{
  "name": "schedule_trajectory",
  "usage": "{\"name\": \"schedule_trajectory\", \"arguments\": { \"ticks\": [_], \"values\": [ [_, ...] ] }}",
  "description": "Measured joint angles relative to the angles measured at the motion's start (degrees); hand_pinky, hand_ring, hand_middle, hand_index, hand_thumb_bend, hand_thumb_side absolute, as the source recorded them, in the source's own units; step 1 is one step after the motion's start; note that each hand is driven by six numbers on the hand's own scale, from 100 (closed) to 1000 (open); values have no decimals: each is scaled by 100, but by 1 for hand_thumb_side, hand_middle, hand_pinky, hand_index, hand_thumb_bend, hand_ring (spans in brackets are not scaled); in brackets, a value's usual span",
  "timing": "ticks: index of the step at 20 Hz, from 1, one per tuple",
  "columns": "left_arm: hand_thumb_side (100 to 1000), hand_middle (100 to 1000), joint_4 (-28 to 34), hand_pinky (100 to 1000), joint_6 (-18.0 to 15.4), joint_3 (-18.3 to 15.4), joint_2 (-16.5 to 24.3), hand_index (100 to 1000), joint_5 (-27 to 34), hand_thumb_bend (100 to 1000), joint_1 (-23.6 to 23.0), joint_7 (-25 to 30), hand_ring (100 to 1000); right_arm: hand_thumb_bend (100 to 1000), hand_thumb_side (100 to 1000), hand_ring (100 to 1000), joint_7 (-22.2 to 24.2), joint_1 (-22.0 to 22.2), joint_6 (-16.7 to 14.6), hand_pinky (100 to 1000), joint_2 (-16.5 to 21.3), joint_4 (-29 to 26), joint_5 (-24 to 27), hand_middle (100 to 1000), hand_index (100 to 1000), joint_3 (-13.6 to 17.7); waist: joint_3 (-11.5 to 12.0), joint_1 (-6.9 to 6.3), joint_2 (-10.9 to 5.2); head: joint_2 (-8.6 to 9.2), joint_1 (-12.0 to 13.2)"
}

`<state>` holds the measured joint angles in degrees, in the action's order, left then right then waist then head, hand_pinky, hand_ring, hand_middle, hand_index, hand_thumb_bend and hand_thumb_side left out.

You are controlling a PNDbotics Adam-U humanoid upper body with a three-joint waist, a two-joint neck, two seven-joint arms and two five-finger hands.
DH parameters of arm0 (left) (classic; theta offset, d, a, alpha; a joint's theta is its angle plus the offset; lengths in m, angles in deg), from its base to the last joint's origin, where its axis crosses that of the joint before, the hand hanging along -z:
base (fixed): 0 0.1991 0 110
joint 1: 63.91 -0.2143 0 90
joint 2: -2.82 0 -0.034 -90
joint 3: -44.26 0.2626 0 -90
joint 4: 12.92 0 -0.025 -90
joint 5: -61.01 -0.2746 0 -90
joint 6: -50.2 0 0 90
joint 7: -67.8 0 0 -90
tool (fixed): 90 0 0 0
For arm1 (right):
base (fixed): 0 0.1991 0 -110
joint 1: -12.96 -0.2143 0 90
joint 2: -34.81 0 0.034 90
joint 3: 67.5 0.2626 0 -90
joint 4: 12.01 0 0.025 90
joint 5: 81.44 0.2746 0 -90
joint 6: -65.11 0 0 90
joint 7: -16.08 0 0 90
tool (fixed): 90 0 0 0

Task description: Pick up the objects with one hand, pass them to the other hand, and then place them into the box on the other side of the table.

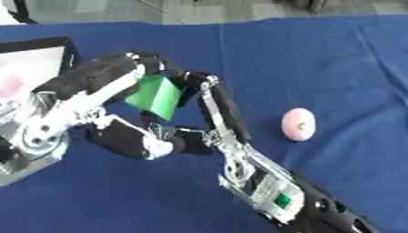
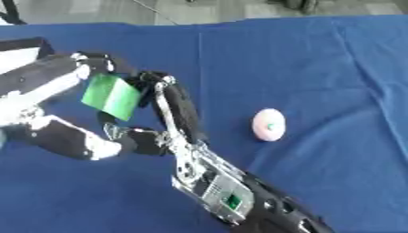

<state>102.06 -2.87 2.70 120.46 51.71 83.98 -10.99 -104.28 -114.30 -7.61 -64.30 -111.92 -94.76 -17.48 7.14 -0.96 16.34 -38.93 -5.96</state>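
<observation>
Green block [image 1: 156, 96] is sitting between both hands above the blue table [image 1: 334, 68], left of centre. Left hand [image 1: 108, 75] is curling over it; right hand [image 1: 215, 107] is gripping its other side.

Pink ball [image 2: 268, 124] is lying right of centre, apart from the hands.

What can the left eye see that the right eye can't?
Only the left eye view shows the inside of the box at the table's left edge: a pale floor with something pink on it. Only the right eye view shows a wider stretch of the blue tablecloth to the right of the pink ball. Both show the left hand and the right hand meeting at the green block, with fingers of both against it, and the pink ball lying alone on the cloth.
</observation>
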Motion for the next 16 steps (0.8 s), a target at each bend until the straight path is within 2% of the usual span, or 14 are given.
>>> {"name": "schedule_trajectory", "arguments": {
  "ticks": [5,11,16],
  "values": [
    [100,812,-5,898,-314,-321,49,861,-465,559,-64,474,870,100,195,470,64,-1,-78,792,1,1,0,484,595,-27,16,11,1,4,-67],
    [100,803,-40,891,-823,-815,339,839,-1066,555,-365,1049,868,100,174,471,185,-7,-194,792,14,-35,-9,484,594,-57,32,38,3,3,-129],
    [100,789,-43,878,-1109,-1172,464,829,-1550,524,-589,1529,857,100,171,472,300,51,-194,792,242,-306,32,484,594,-68,31,67,10,-7,-163]
  ]
}}
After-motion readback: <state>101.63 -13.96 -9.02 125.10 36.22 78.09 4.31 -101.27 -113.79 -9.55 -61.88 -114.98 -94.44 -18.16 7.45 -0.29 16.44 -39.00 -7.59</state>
